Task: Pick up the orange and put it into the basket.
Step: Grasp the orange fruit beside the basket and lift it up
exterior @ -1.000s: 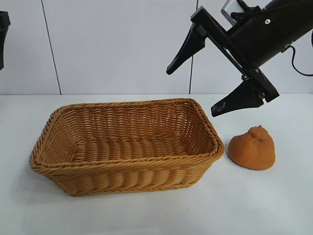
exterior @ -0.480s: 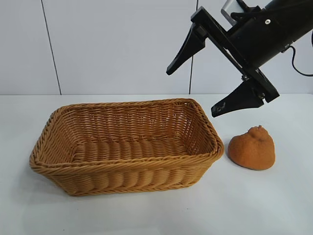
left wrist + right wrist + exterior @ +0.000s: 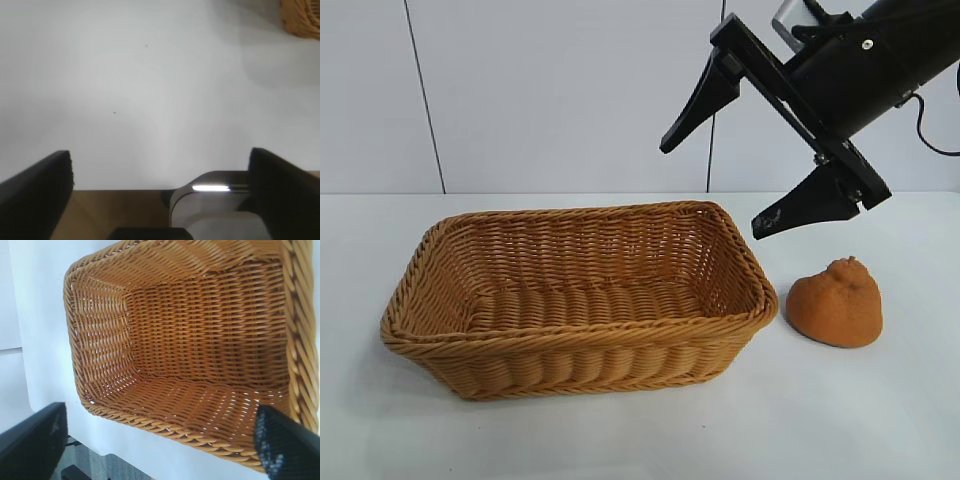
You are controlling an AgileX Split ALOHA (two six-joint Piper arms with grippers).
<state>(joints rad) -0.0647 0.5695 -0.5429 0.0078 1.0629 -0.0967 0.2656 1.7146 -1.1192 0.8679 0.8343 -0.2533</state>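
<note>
Wicker comes first: the big tan woven rectangular basket (image 3: 575,296) sits empty on the white worktop (image 3: 620,440). Above its right end the right pincer (image 3: 712,183) hangs released, gripping nothing. Just beside the basket lies the lumpy orange-brown orange (image 3: 836,302), not yet picked up. Since a second ago, the left arm's tip has left the view's left edge.

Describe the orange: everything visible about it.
The orange is a dull orange-brown fruit with rough, matte, lumpy skin and a knobbly, pointed top that faces upward. It sits on the white table, to the right of the wicker basket in the exterior view, close to the basket's wall but apart from it, not inside. Nothing touches it except the table. The right pincer hangs open above, clear of it. It appears only in the exterior view.
</note>
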